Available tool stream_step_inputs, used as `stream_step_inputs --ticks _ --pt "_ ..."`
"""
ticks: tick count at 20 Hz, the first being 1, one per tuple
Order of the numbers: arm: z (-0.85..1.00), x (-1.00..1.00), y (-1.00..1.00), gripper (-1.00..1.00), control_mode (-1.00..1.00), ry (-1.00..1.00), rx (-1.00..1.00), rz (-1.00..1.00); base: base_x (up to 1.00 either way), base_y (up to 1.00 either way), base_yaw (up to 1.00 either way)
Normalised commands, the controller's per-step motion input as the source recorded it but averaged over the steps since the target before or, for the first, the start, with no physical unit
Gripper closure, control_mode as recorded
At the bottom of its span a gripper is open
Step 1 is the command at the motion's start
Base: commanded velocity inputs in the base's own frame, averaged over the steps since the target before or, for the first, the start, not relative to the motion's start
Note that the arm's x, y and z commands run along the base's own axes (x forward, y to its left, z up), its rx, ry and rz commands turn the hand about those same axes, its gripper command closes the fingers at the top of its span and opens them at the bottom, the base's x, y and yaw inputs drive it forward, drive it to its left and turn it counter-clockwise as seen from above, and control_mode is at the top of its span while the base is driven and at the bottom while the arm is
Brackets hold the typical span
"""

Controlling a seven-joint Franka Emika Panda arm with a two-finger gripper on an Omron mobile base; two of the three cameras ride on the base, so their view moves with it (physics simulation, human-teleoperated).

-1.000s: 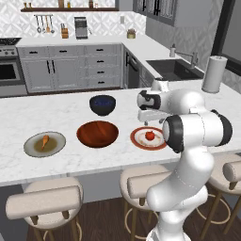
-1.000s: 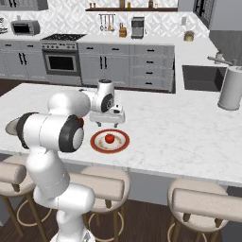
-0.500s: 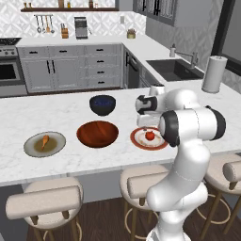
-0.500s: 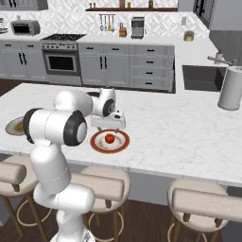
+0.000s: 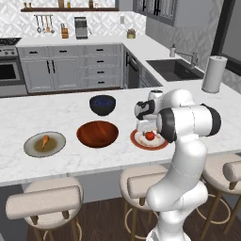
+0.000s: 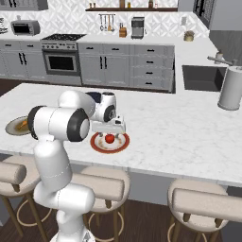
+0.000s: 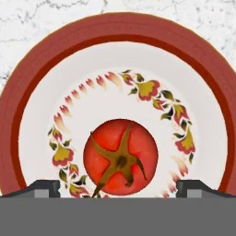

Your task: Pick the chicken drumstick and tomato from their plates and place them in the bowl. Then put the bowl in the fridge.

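Tomato (image 7: 120, 159) on red-rimmed plate (image 7: 41, 83); drumstick (image 5: 44, 140) on olive plate (image 5: 32, 148); wooden bowl (image 5: 97, 133) between.

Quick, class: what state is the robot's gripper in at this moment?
Gripper: jaws open, holding nothing, poised over the tomato on its plate.

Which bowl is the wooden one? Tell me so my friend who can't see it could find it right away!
Look at the long white marble counter with stools in front. Three round things sit in a row near the stools; the wooden bowl is the middle one, between the olive-grey plate with the drumstick and the red-rimmed plate with the tomato. It's glossy reddish-brown and wider than the dark blue bowl behind it.
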Motion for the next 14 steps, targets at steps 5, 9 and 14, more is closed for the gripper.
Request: stream_step_inputs --ticks 5,9,14 --pt "-0.24 0.03 0.0 -1.0 -1.0 0.0 0.0 0.0 0.0 0.0 0.0" --pt "-0.12 0.04 0.0 -1.0 -1.0 0.0 0.0 0.0 0.0 0.0 0.0" --pt "-0.14 0.0 0.0 -1.0 -1.0 0.0 0.0 0.0 0.0 0.0 0.0"
